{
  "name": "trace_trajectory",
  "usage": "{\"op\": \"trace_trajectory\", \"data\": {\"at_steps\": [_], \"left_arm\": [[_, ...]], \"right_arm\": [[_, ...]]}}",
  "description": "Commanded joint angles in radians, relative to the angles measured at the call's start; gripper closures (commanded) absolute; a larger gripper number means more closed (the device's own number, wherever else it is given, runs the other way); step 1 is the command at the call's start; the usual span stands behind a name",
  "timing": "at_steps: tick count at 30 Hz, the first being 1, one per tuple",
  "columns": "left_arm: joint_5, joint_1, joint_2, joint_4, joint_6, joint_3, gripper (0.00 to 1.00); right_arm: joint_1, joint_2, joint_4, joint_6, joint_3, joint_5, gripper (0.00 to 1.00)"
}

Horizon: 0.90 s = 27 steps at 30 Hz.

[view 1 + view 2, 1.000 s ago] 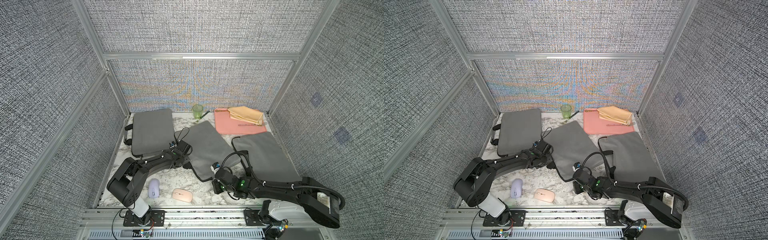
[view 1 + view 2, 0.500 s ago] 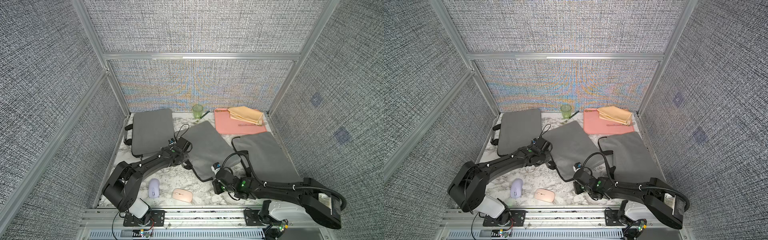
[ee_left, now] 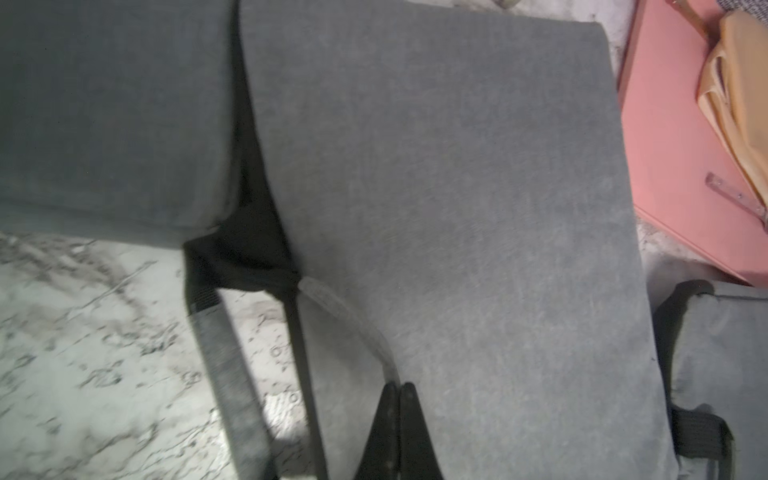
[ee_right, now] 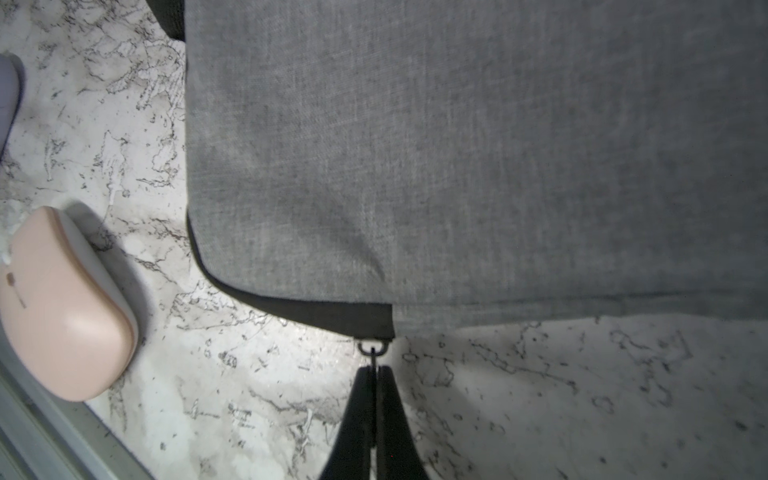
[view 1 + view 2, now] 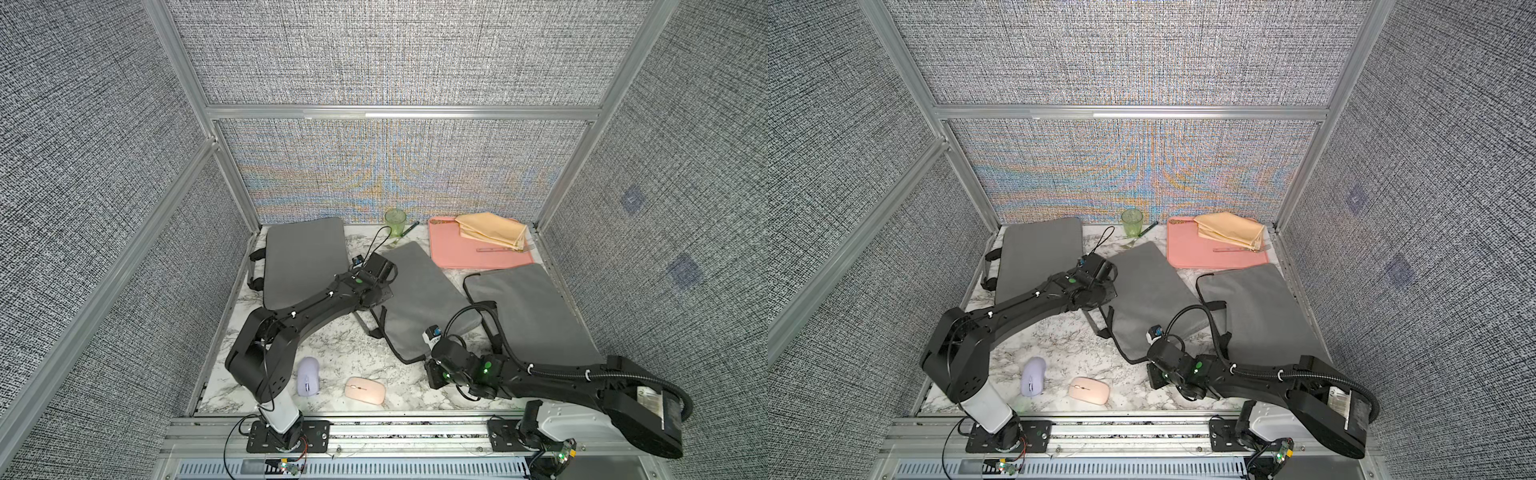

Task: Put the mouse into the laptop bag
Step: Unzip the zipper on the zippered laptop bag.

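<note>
Down by the front rail, pink mouse and purple mouse sit side by side on the marble bench, both outside any bag, so nothing's packed yet. Just behind, R pincer is pressed together on the zip pull at the near corner of the middle laptop bag, prob. set to drag the zip open. R arm lies low, stretched across the bench front. Further back, L pincer has its tips together too, seemingly nipping a pale strip off the bag's left edge, likely anchoring the bag vs. that pull. L arm reaches fwd, elbow bent, wrist over the bag's edge. Way back: pink tray, not involved.
</note>
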Motion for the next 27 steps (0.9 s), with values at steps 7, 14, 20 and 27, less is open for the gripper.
{"op": "trace_trajectory", "data": {"at_steps": [7,14,20,27], "left_arm": [[0.063,-0.026,0.307,0.04,0.043,0.187,1.0],[0.077,-0.028,0.322,0.035,0.051,0.197,0.5],[0.018,-0.029,0.147,-0.011,0.07,0.133,0.0],[-0.094,-0.025,-0.024,-0.073,0.078,0.045,0.01]], "right_arm": [[0.002,0.051,0.075,0.016,0.005,-0.069,1.0],[-0.028,-0.032,0.038,0.046,-0.025,-0.057,1.0],[-0.162,-0.188,-0.093,0.062,-0.09,-0.04,1.0],[-0.309,-0.338,-0.171,0.074,-0.177,-0.068,1.0]]}}
